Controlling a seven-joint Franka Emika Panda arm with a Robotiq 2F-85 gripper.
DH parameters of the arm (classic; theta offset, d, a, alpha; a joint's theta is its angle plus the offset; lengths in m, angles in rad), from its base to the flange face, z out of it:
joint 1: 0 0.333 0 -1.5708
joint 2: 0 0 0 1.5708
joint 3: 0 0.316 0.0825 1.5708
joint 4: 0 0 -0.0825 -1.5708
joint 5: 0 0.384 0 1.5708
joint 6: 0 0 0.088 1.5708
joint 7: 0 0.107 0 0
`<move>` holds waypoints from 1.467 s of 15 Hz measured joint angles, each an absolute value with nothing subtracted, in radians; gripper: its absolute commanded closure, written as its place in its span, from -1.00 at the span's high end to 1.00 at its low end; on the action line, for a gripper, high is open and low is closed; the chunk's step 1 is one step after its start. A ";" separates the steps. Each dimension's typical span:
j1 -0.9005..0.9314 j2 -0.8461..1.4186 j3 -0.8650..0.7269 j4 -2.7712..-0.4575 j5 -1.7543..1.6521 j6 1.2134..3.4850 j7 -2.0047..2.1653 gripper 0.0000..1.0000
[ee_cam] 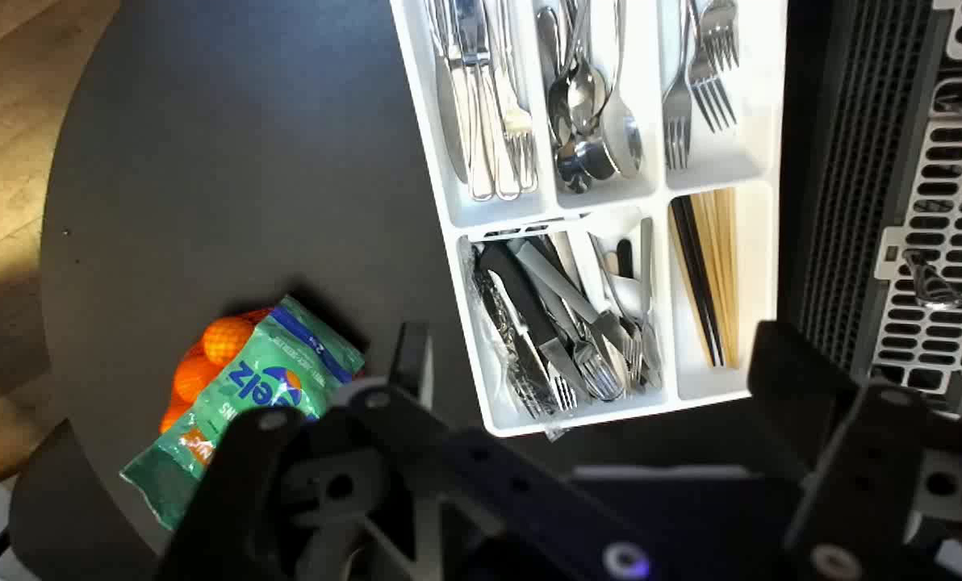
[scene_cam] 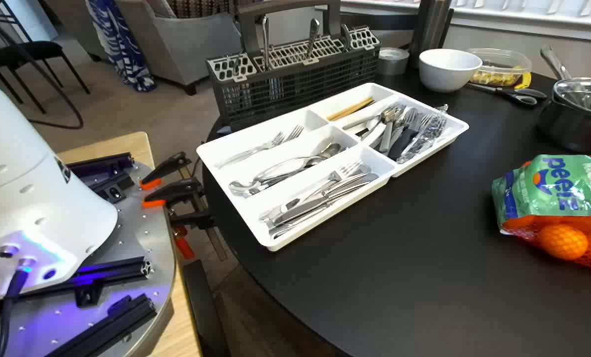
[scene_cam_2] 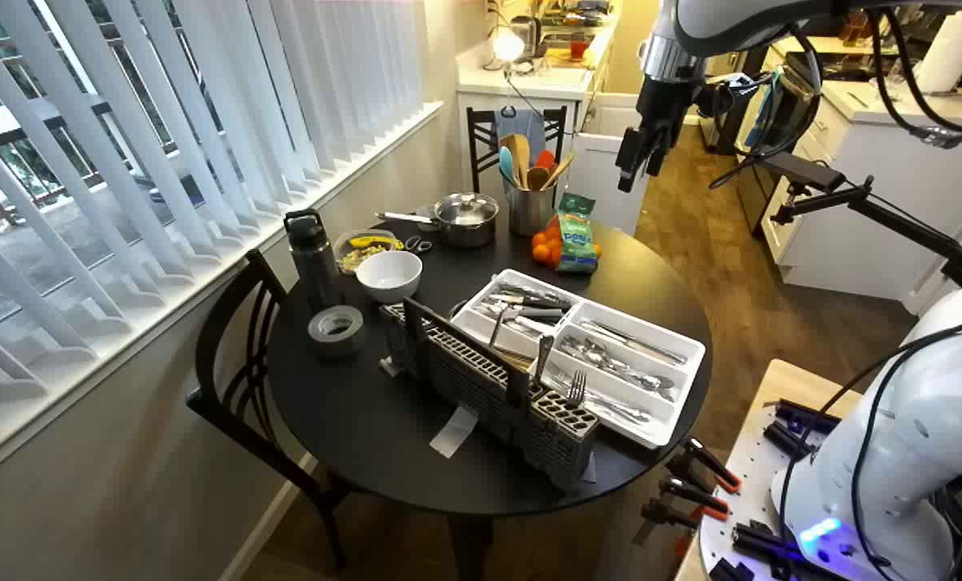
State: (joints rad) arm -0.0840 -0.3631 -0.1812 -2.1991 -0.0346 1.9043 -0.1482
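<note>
Angular black fingers [ee_cam: 413, 361], spread wide and holding nothing, hang clear of a round, dark bench [scene_cam_2: 328, 411], where a smooth white cutlery tray [scene_cam_2: 673, 403] lies to the right in an exterior view. Its straight-walled compartments carry polished metal knives [ee_cam: 479, 129], spoons [ee_cam: 622, 135] and forks [ee_cam: 678, 117], plus slender chopsticks [ee_cam: 725, 274]. Along the tray's near-left side stands a long charcoal basket [scene_cam_2: 560, 448] with latticed walls. A crinkled, glossy green bag of mandarins [scene_cam_2: 575, 234] lies beyond, on the far side; to the left sit a pale round bowl [scene_cam_2: 396, 294] and a thick gray roll of tape [scene_cam_2: 336, 344].
</note>
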 measured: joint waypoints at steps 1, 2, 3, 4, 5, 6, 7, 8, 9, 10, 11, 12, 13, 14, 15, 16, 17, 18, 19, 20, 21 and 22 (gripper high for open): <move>-0.084 -0.363 -0.181 -2.199 -0.035 1.904 -0.148 1.00; -0.084 -0.363 -0.181 -2.199 -0.035 1.904 -0.148 1.00; -0.084 -0.363 -0.181 -2.199 -0.035 1.904 -0.148 1.00; -0.084 -0.363 -0.181 -2.199 -0.035 1.904 -0.148 1.00; -0.084 -0.363 -0.181 -2.199 -0.035 1.904 -0.148 1.00; -0.084 -0.363 -0.181 -2.199 -0.035 1.904 -0.148 1.00; -0.084 -0.363 -0.181 -2.199 -0.035 1.904 -0.148 1.00; -0.084 -0.363 -0.180 -2.199 -0.035 1.904 -0.148 1.00; -0.082 -0.363 -0.178 -2.199 -0.035 1.903 -0.164 1.00; -0.075 -0.363 -0.176 -2.199 -0.035 1.897 -0.202 1.00; -0.064 -0.363 -0.172 -2.199 -0.034 1.886 -0.238 1.00; -0.049 -0.363 -0.166 -2.199 -0.034 1.878 -0.268 1.00; -0.033 -0.363 -0.160 -2.201 -0.032 1.871 -0.295 1.00; -0.016 -0.362 -0.153 -2.204 -0.029 1.864 -0.322 1.00; 0.000 -0.362 -0.148 -2.210 -0.022 1.861 -0.352 1.00; 0.017 -0.362 -0.145 -2.217 -0.016 1.861 -0.387 1.00; 0.031 -0.362 -0.143 -2.225 -0.011 1.861 -0.423 1.00; 0.044 -0.361 -0.142 -2.234 -0.011 1.861 -0.460 1.00; 0.056 -0.361 -0.140 -2.243 -0.011 1.861 -0.496 1.00; 0.066 -0.360 -0.137 -2.254 -0.011 1.860 -0.531 1.00; 0.075 -0.360 -0.131 -2.265 -0.016 1.860 -0.564 1.00; 0.082 -0.360 -0.124 -2.275 -0.027 1.860 -0.593 1.00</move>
